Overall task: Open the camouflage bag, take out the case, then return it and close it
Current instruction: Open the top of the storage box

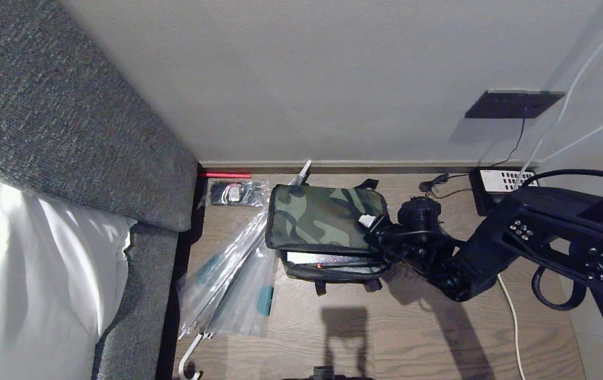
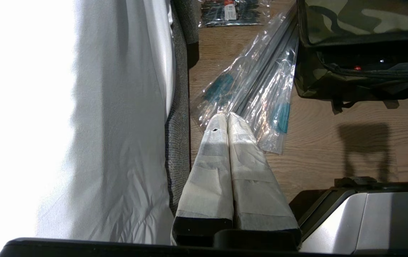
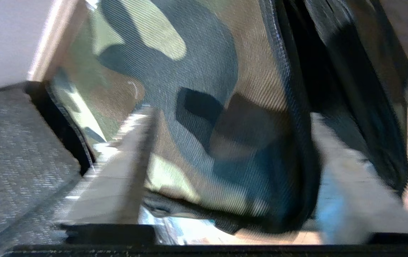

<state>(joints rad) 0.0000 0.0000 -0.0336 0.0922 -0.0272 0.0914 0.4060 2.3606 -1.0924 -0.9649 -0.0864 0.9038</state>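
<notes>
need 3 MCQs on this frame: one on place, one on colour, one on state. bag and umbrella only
1. Where is the clear plastic-wrapped umbrella?
A. lying on the wooden floor, left of the boxy soft camouflage bag
B. on top of the bag
C. standing upright

2. Bag's top panel colour?
A. red
B. green camouflage
C. plain white

3. Bag lid state?
A. zipped flat
B. lifted at the near edge
C. detached

Key: A, the head view shows it flat beside the bag's left side; B, the camouflage pattern covers the top; B, the shiny case shows in the gap under the lid.
</notes>
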